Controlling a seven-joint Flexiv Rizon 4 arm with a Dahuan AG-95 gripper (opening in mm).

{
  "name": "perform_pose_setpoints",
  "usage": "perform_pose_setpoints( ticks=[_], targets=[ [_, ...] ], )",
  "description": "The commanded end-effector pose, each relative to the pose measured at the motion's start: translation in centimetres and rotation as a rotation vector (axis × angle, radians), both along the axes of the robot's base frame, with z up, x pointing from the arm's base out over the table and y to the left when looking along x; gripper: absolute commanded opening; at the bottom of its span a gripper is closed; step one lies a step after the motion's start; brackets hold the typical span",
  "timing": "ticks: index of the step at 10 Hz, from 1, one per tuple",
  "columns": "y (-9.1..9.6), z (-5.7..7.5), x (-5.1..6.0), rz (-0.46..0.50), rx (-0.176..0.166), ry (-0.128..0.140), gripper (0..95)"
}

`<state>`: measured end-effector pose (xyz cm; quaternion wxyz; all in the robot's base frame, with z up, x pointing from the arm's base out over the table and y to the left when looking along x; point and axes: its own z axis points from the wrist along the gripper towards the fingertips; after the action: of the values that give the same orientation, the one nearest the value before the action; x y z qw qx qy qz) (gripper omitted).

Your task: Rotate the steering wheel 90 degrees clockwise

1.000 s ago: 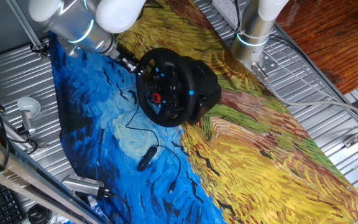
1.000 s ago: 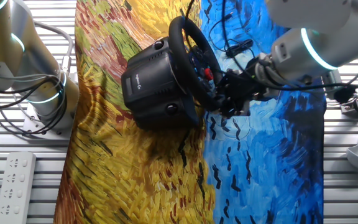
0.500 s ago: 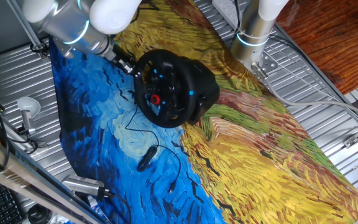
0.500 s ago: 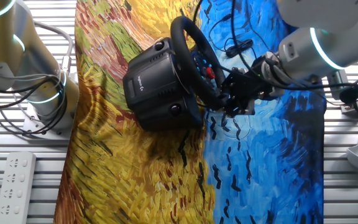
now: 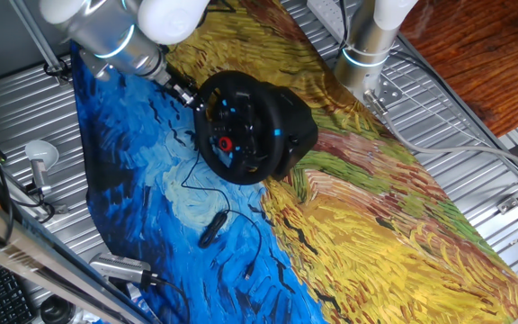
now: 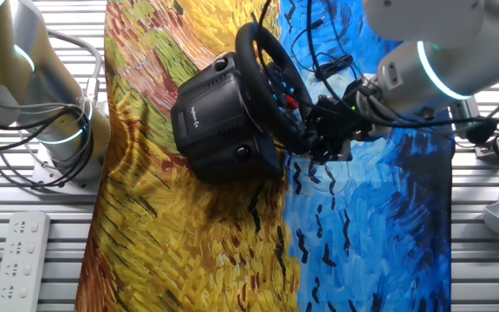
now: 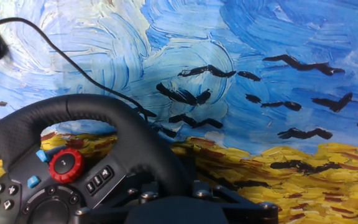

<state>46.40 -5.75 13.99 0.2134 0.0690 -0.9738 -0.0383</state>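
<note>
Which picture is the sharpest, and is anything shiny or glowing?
Hand view: sharpest; the steering wheel and its red knob are crisp, evenly lit. One fixed view: softer, teal ring on the arm glows. The other fixed view: softer too, teal ring on the arm glows.

The steering wheel (image 5: 241,128) is black with a red knob (image 7: 66,165); the tablecloth (image 5: 367,225) swirls blue and yellow with black birds.

Hand view: steering wheel (image 7: 98,118) cut off at lower left, only upper rim arc and part of hub visible. Gripper (image 6: 319,139) fingertips hidden against the rim in both fixed views; jaw state can't be told. Arm (image 5: 120,27) cut off at top edge. Small cabled device (image 5: 211,229) too small to identify.
</note>
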Motion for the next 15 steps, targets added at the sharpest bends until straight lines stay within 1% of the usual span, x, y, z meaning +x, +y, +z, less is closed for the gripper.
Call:
perform_pose_setpoints(
  ticks=[1, 4, 5, 7, 8, 10, 12, 13, 15],
  targets=[
    [0.01, -0.17, 0.04, -0.009, -0.005, 0.007, 0.0],
    [-0.05, -0.2, -0.06, -0.016, -0.058, 0.029, 0.0],
    [-0.05, -0.2, -0.05, -0.012, -0.076, 0.032, 0.0],
    [-0.07, -0.18, -0.06, -0.009, -0.1, 0.039, 0.0],
    [-0.13, -0.14, -0.08, -0.002, -0.104, 0.044, 0.0],
    [-0.13, -0.13, -0.08, -0.008, -0.12, 0.07, 0.0],
    [-0.15, -0.13, -0.1, -0.013, -0.124, 0.085, 0.0],
    [-0.16, -0.15, -0.13, -0.017, -0.139, 0.097, 0.0],
    [-0.18, -0.2, -0.2, -0.046, -0.155, 0.108, 0.0]
  ],
)
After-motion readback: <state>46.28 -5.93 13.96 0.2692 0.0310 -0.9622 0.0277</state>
